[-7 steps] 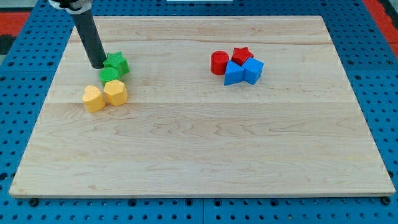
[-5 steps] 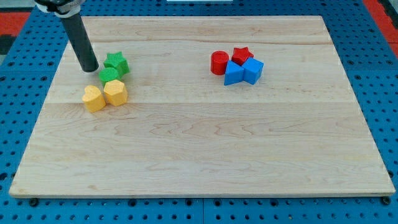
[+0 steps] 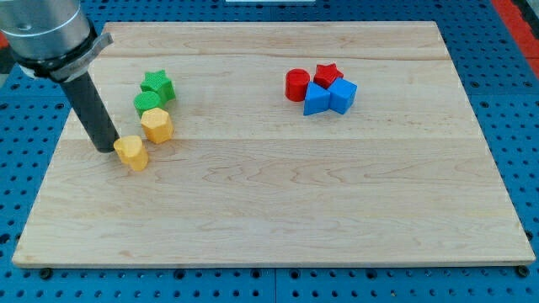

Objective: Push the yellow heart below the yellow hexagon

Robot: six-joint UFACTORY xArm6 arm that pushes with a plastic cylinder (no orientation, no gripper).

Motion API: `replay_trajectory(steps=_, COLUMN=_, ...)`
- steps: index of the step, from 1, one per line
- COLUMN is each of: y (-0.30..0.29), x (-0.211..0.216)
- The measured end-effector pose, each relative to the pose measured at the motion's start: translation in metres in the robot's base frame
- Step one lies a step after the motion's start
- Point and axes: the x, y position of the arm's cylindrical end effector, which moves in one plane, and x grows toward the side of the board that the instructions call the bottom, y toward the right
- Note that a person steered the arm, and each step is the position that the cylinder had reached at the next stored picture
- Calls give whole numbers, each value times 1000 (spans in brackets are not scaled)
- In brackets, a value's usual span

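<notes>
Now my tip (image 3: 107,149) touching yellow heart (image 3: 131,153) on its left, near counter (image 3: 278,202) left edge. Yellow hexagon (image 3: 157,125) just up-right of heart, apart. No fingers on rod, nothing clamped.

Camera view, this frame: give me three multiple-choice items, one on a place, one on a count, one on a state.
1. My tip is where relative to the yellow heart?
A. at its left side in the view
B. at its right side
C. far below it

2. How many blocks are on the board?
A. six
B. eight
C. ten

3. The yellow heart and yellow hexagon are:
A. stacked
B. apart by a small gap
C. on opposite board edges

Answers: 1 A, the rod's end meets the heart's left side. 2 B, four blocks at left, four at right. 3 B, wood shows between them.
</notes>
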Motion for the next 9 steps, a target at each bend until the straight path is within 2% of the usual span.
replay_trajectory(steps=4, y=33, x=18)
replay_trajectory(steps=6, y=34, x=55)
replay_trajectory(steps=7, y=94, x=62)
replay_trajectory(steps=8, y=147, x=44)
replay_trajectory(steps=9, y=156, x=-34)
